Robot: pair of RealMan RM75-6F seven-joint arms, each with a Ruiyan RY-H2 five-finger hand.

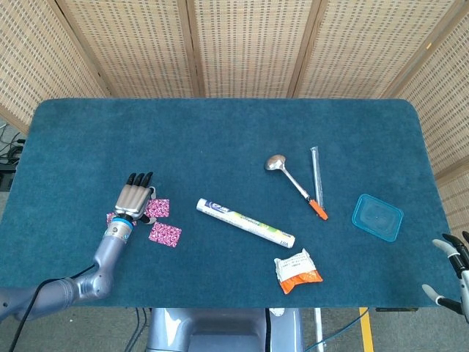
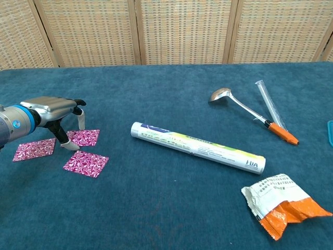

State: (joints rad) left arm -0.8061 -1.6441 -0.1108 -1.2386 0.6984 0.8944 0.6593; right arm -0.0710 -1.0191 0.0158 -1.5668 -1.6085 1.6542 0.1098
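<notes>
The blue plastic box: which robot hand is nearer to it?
Right. The right robot hand is just below and right of the blue plastic box, off the table edge. The left robot hand is far left, over the pink squares.
</notes>
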